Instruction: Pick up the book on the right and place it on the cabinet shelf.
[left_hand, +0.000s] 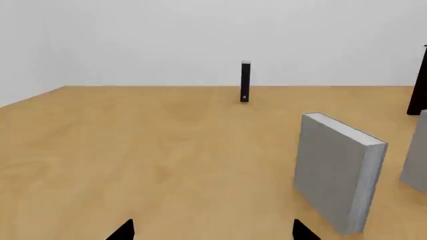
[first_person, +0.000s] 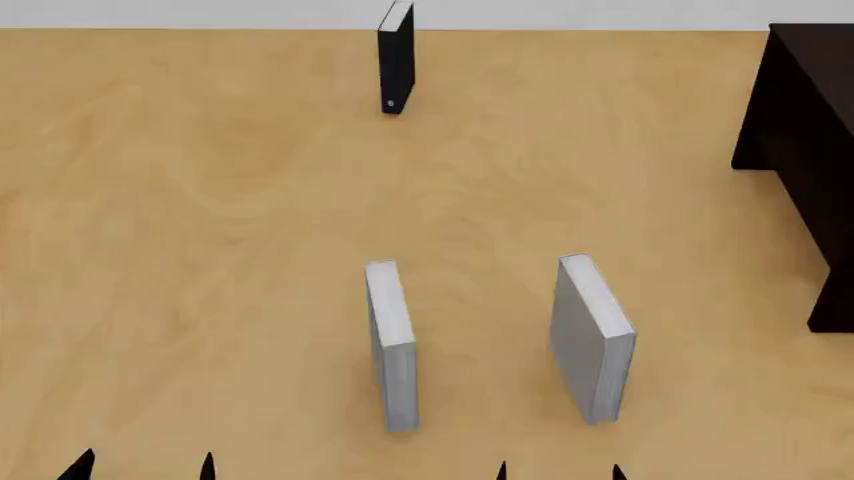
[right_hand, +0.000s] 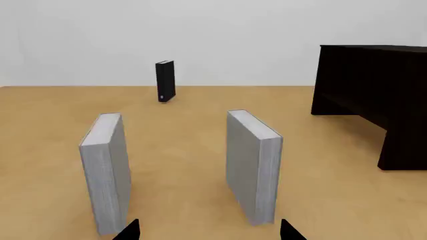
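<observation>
- The left pincer (first_person: 144, 465) shows in the head view only as two dark fingertips at the bottom edge, far to the left. They stand apart with nothing between them, so it is released and empty. Bare bench (first_person: 200, 250) lies ahead of it.
- In the left wrist view the same pincer (left_hand: 212, 231) shows its two tips spread wide, again with nothing between them.
- The thinner grey book (first_person: 390, 345) stands upright on the bench, left of the task's book and apart from it, a clear gap between them.
- The black book (first_person: 395, 58) stands upright well beyond both grey books, near the far edge of the bench, with a small white dot low on its spine.
- The right pincer (first_person: 558, 470) also shows as two tips at the bottom edge, spread and empty, so it is released.
- The book (first_person: 591, 340) stands upright on its edge just ahead of the right pincer, not touching it, and slightly to the pincer's right.
- In the right wrist view the book (right_hand: 252, 165) rises between and beyond the spread tips of the right pincer (right_hand: 208, 231), page edges facing the camera.
- The cabinet shelf (first_person: 807, 140) stands at the far right, well apart from the book.
</observation>
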